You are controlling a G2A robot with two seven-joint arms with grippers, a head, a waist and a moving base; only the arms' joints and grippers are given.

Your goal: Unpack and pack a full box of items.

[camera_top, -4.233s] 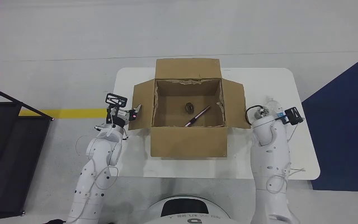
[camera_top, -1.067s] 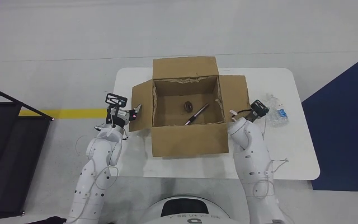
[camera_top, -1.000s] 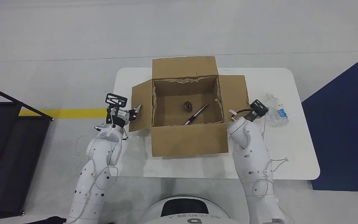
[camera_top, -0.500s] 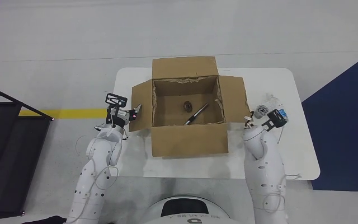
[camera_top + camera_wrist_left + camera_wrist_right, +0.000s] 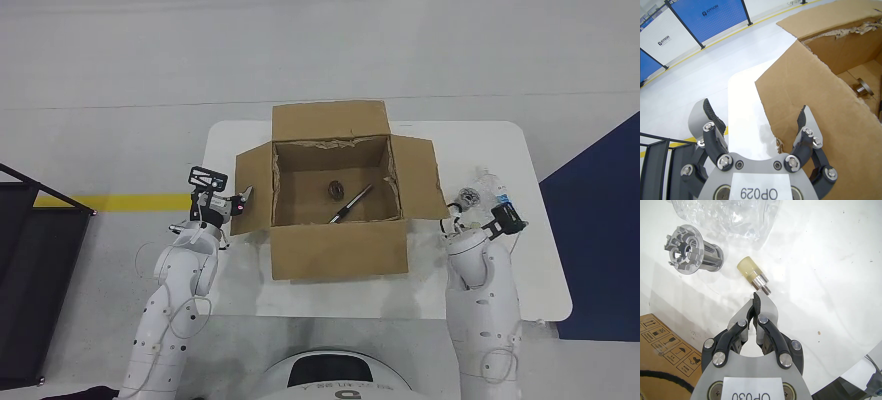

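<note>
The open cardboard box is sitting mid-table with its flaps spread. Inside, a slim dark rod is lying aslant on the floor, and a small round metal part is resting just at the rod's 11 o'clock. Out at the box's 3 o'clock, three unpacked things are lying close together: a clear plastic bottle, a grey flanged hub on its side, and a cream-capped cylinder with a threaded stud.

The right end effector is hanging just short of that stud, its fingers clenched together on nothing. The left end effector is waiting released, fingers wide apart, at the box's 9 o'clock, close to the flap there.

Unpacking looks partway done, with the rod and round part left. For the next pick, the right end effector should be spreading its fingers before descending. It should move ahead beside the 3 o'clock flap without brushing it, then straddle the cream-capped cylinder at its middle, square to its length. Closing low would keep the cylinder from rolling off.

Handling pictograms with small captions are showing on a box flap. A white coded label is showing on the left end effector's plate. Logo-bearing panels are standing in the room behind.
</note>
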